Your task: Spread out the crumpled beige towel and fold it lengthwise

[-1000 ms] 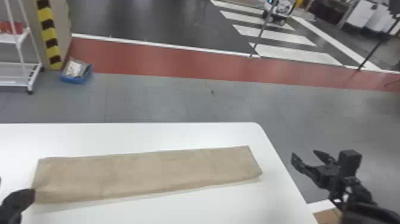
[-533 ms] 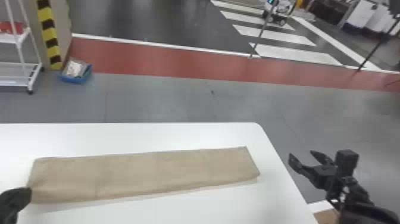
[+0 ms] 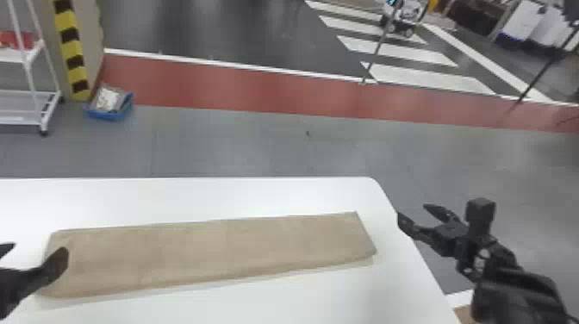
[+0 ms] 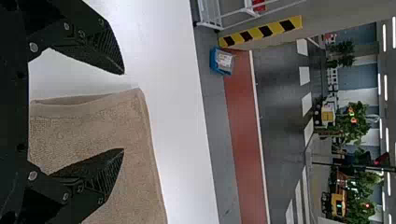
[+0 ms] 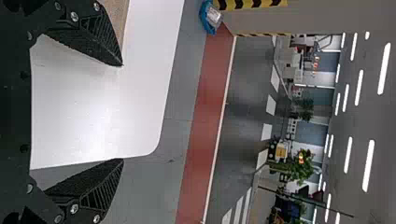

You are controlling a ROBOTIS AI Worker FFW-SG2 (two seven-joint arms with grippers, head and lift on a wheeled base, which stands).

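Over the left part of the counter, the left claw is wide and empty. The beige towel lies on the counter, a long flat strip. It should be light, soft and floppy; better to pinch all layers at the short ends. By the counter's right edge, the right claw is also wide.

You are in a workshop-like industrial hall: note the painted crosswalk, red floor lane, yellow-black hazard striping, wheeled white rack and ceiling strip lights.
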